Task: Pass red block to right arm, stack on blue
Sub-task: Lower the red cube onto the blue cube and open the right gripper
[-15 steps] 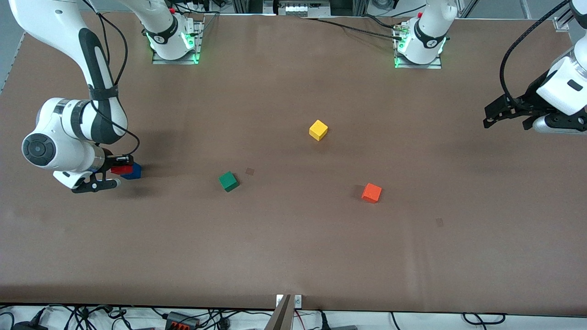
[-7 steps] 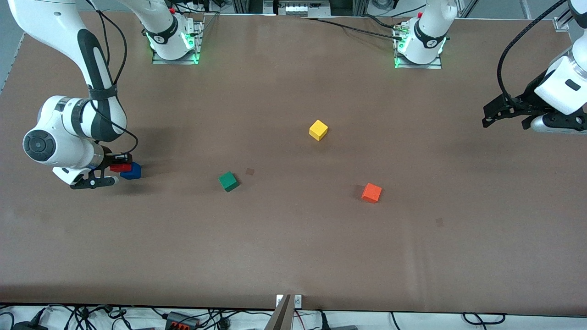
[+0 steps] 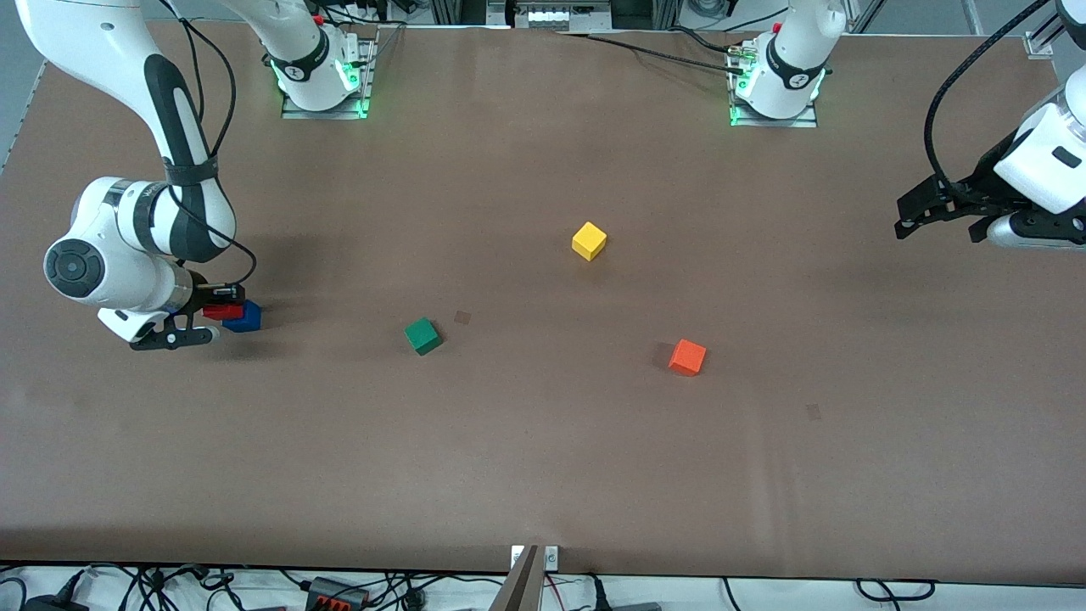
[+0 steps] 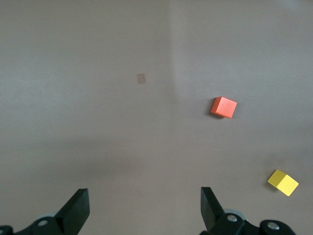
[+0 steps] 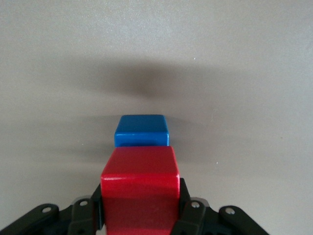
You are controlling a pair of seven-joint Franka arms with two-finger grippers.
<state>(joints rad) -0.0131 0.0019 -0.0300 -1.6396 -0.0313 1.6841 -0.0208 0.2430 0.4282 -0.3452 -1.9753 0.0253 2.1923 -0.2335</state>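
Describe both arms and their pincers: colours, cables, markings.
Both arms are glossy white with black joint bands, on bases lit green. The right arm has a round grey joint cap, a silver wrist ring, thin black cables along it and an all-black right pincer. The left arm has a white hand body with a dark slot, a thick black looping cable and a black left pincer.

Honestly I can't read any text from my end. The only marks I can spot are small dark round emblems on the white collars just above the two arm bases (image 3: 322,81) along the top of the front view, and I can't make out what they say. The blocks show plain faces with no labels, and neither wrist view shows any writing either.
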